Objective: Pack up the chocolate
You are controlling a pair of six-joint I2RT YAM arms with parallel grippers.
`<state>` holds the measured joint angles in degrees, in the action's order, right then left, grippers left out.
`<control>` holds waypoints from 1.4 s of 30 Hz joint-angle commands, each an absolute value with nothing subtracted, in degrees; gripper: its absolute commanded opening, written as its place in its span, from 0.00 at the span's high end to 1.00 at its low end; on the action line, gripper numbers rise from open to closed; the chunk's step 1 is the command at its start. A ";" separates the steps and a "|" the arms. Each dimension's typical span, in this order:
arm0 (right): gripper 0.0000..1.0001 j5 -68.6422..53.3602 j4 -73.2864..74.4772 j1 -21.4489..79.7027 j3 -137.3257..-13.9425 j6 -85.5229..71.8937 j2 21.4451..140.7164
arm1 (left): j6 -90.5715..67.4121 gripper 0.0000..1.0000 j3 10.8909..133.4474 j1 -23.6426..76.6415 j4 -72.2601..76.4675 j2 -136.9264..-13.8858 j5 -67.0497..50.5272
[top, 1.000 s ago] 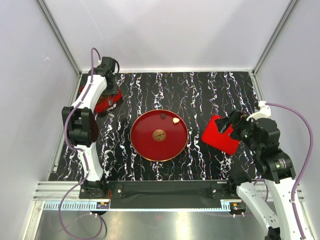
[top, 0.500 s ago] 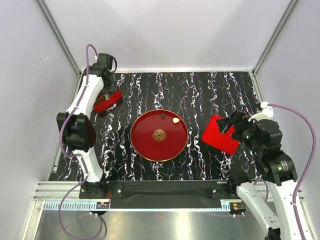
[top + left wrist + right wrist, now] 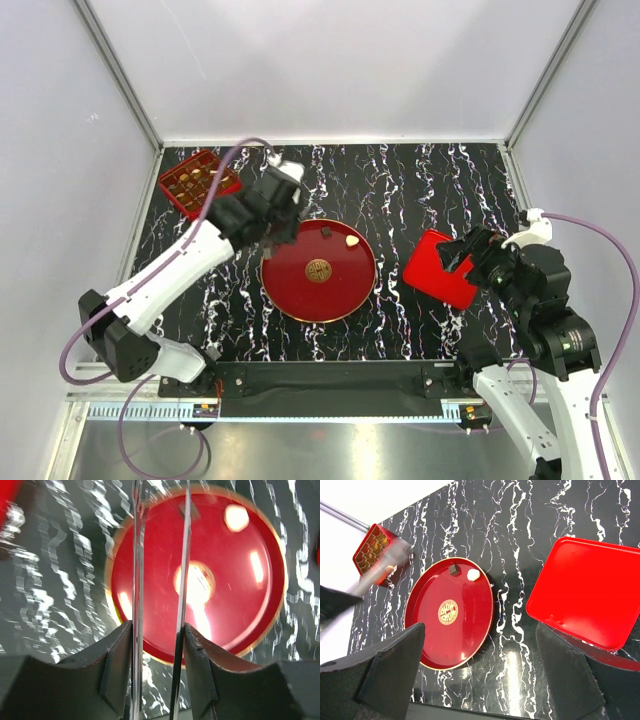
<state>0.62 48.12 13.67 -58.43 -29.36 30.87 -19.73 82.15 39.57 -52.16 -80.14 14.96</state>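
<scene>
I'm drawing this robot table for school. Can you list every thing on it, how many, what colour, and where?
Plate: one, red with gold emblem, table middle.
Chocolates: two on the plate's far side, one dark, one cream.
Chocolate box: one, red, gold compartments, far left corner.
Lid: one, red, right side.
Table: one, black with white veins.
Left gripper: over the plate's left edge, holding thin tongs.
Right gripper: open, empty.

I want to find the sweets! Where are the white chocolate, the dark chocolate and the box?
white chocolate [image 3: 473, 574], right wrist view, its middle
dark chocolate [image 3: 453, 569], right wrist view, its top
box [image 3: 199, 181], top view, its inside
</scene>
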 commanded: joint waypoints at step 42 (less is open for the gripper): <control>0.00 2.64 47.55 13.80 -59.68 -29.18 29.53 | -23.64 0.61 77.34 49.75 -43.94 -96.07 22.15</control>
<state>1.06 49.58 13.67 -58.92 -29.80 29.78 -22.87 75.29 49.12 -43.79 -98.10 20.27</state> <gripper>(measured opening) 0.994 0.409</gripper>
